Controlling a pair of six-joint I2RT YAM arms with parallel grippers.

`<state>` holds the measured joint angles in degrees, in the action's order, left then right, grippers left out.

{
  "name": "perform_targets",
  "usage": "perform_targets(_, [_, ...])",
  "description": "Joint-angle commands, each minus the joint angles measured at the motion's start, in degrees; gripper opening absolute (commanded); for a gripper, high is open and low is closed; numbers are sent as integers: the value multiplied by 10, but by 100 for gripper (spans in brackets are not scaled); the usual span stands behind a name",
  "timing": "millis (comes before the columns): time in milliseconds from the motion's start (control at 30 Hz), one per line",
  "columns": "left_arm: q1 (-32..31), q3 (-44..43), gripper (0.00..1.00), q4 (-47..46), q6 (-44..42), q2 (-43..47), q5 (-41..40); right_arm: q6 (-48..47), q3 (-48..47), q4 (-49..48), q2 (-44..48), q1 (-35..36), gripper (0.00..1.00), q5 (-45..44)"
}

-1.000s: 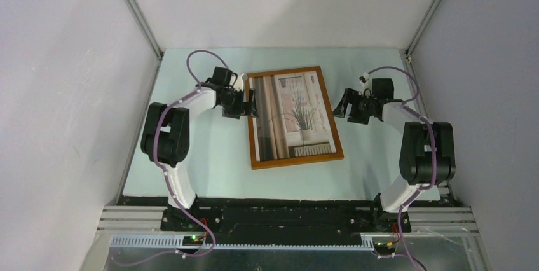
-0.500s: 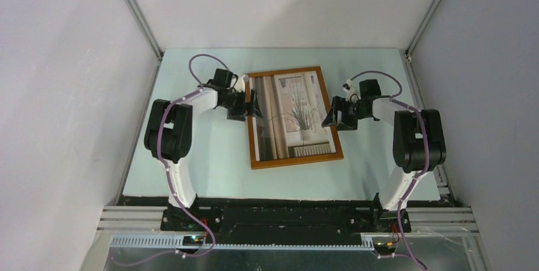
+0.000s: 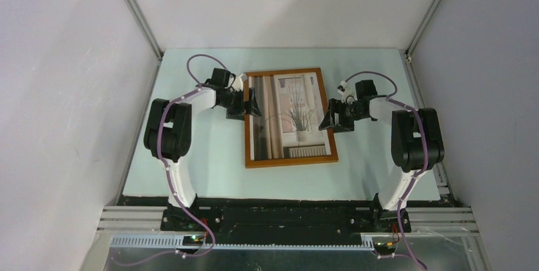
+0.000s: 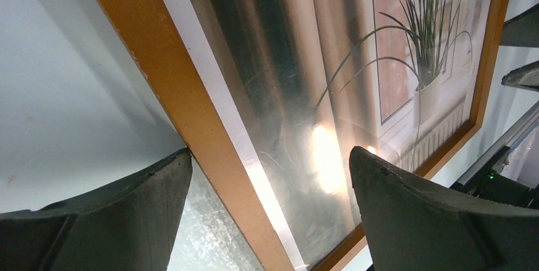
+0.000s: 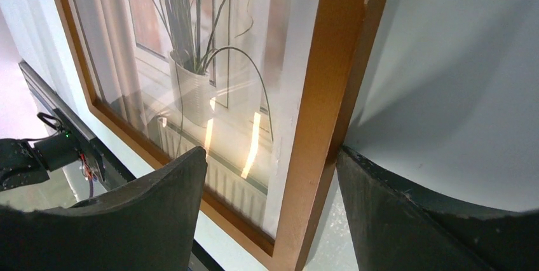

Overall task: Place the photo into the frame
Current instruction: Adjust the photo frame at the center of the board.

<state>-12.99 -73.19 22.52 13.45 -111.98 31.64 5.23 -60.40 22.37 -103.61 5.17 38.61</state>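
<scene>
The thin light-brown wooden frame (image 3: 290,163) lies flat mid-table, with the photo (image 3: 289,115) of the potted grassy plant inside it under glass. My left gripper (image 3: 253,104) is open and straddles the frame's left rail (image 4: 159,74); its outer finger (image 4: 127,201) touches the rail's outside edge and its other finger hangs over the photo (image 4: 356,61). My right gripper (image 3: 327,120) is open and straddles the right rail (image 5: 330,74); its outer finger (image 5: 407,214) rests against the rail's outside and its other finger is over the photo (image 5: 191,61).
The pale green table (image 3: 203,156) is bounded by grey walls on the left, back and right. A metal rail with the arm bases (image 3: 286,217) runs along the near edge. No other loose objects show.
My right gripper moved left onto the frame's right rail. The frame turned from tilted to nearly square with the table, its near end shifting left. My left gripper stayed at the left rail.
</scene>
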Motion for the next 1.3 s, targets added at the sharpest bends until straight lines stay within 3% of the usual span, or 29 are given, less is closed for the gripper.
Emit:
perform_targets(0, [-4, -1, 100, 5, -14, -9, -3, -11, -13, 19, 0, 35, 78, 71])
perform_targets(567, [-2, 30, 100, 8, -36, 20, -35, -33, -13, 38, 8, 66, 78, 69])
perform_targets(1267, [-6, 122, 98, 63, -132, 97, 31, -91, -14, 83, -3, 56, 77, 70])
